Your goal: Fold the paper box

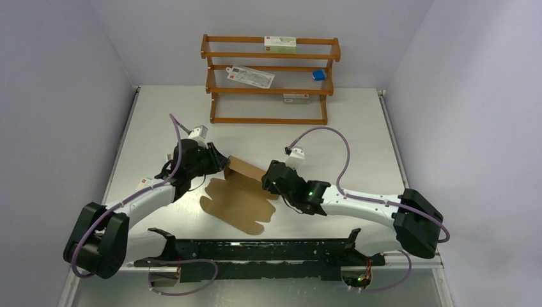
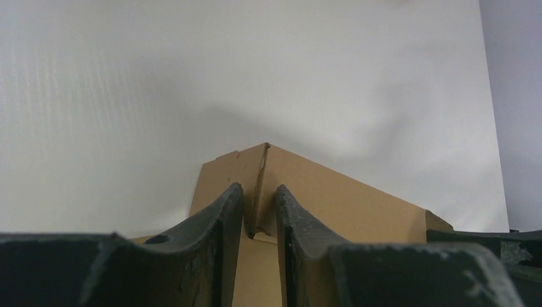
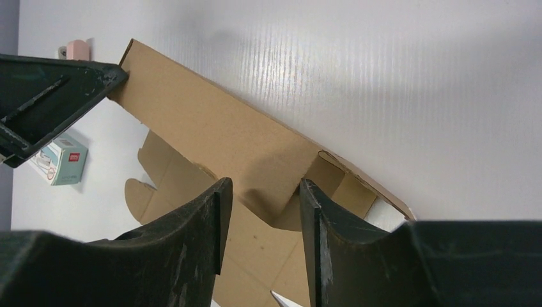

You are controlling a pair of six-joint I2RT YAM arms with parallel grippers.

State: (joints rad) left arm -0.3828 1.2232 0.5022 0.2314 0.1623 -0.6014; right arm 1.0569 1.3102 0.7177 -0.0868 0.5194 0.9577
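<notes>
The paper box (image 1: 235,201) is a brown die-cut sheet lying flat mid-table, with its far wall (image 1: 246,169) folded up. My left gripper (image 1: 225,162) is at the wall's left end. In the left wrist view its fingers (image 2: 259,188) stand nearly closed astride the raised corner crease of the box (image 2: 332,192). My right gripper (image 1: 267,181) is at the wall's right end. In the right wrist view its jaws (image 3: 262,185) are apart, with the wall (image 3: 217,128) and a side flap (image 3: 332,182) just ahead of them. I cannot see them touching.
A wooden rack (image 1: 270,80) stands at the back with white cartons (image 1: 280,42), a flat packet (image 1: 250,75) and a blue item (image 1: 317,75). A small carton (image 3: 61,160) lies left of the box by the left gripper (image 3: 51,96). A black frame (image 1: 255,249) runs along the near edge.
</notes>
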